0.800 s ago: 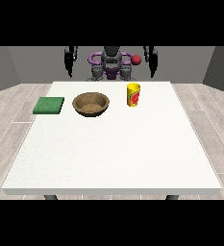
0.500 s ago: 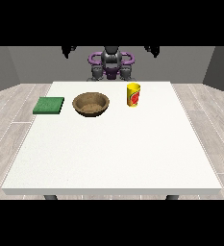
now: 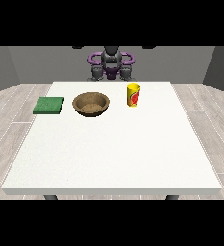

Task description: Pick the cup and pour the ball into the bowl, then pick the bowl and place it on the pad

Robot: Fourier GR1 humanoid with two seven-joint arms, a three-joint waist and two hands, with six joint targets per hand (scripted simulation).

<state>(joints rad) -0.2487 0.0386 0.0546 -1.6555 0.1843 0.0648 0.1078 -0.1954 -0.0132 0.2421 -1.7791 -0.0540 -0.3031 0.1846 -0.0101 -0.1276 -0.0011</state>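
Even, soft light fell from above on the white table [image 3: 113, 149], bright without glare. The bowl [image 3: 91, 104] and cup [image 3: 133, 94] cast only faint shadows. Edges looked undistorted.

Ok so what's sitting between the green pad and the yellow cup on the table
The wooden bowl sits between the green pad and the yellow cup, as the front view shows, apart from both.

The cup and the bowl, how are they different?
The cup is yellow with a red mark; the bowl is brown. The cup is tall and narrow; the bowl is low and wide. The cup stands toward the view's right, the bowl nearer the green pad. Both sit upright on the white table, untouched.
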